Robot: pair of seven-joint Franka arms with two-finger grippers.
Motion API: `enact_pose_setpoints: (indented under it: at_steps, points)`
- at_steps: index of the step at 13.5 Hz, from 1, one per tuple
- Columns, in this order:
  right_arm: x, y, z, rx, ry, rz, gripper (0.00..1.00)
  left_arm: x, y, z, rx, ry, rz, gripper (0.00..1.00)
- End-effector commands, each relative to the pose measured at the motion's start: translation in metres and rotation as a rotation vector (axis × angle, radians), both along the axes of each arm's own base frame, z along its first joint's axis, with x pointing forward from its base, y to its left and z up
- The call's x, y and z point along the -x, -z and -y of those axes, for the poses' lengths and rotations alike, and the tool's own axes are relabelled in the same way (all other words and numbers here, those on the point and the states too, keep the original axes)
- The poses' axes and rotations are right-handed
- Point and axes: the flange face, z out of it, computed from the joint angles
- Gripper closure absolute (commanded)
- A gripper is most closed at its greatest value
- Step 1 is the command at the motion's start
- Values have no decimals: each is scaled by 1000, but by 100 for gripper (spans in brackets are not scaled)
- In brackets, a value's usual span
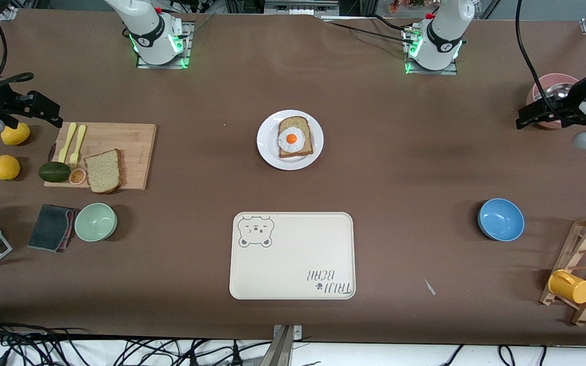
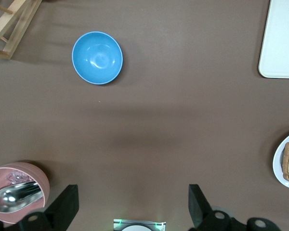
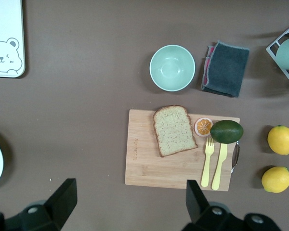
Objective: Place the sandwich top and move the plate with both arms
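Observation:
The sandwich top (image 1: 104, 171), a plain brown bread slice, lies on a wooden cutting board (image 1: 130, 140) toward the right arm's end; it also shows in the right wrist view (image 3: 175, 130). The white plate (image 1: 267, 147) in the table's middle bears a bread slice with a fried egg (image 1: 293, 137); its rim shows in the left wrist view (image 2: 278, 166). My right gripper (image 1: 44, 109) (image 3: 130, 192) is open and empty, up beside the board. My left gripper (image 1: 529, 116) (image 2: 133, 197) is open and empty, over a pink bowl (image 1: 552, 84).
A cream bear tray (image 1: 293, 256) lies nearer the camera than the plate. A blue bowl (image 1: 500, 219) and a wooden rack with a yellow mug (image 1: 570, 286) are toward the left arm's end. A green bowl (image 1: 95, 221), grey cloth (image 1: 51, 227) and lemons surround the board; an avocado lies on its corner.

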Motion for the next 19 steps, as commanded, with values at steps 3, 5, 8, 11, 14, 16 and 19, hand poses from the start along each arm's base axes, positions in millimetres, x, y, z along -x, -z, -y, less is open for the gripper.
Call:
enact_pose_setpoints:
  at_steps: [3,5,8,11,14,16,19]
  points:
    - [-3,1,-2,9,-12,-5,0,2,-2,-1,-36,20,7,0]
    - [-2,1,-3,9,-13,-4,0,2,-2,-1,-34,19,7,0]
    - [-3,2,-3,9,-9,-5,0,2,-2,-1,-36,16,8,0]
    - [-1,6,-1,9,3,-39,0,2,-2,0,-35,17,8,0]
    - [-2,12,2,10,7,-53,0,2,-2,0,-36,13,9,0]
    - [-2,11,2,10,-3,-55,0,2,-2,0,-36,13,9,0]
    - [-2,12,1,9,-5,-56,0,2,-2,0,-36,13,9,0]
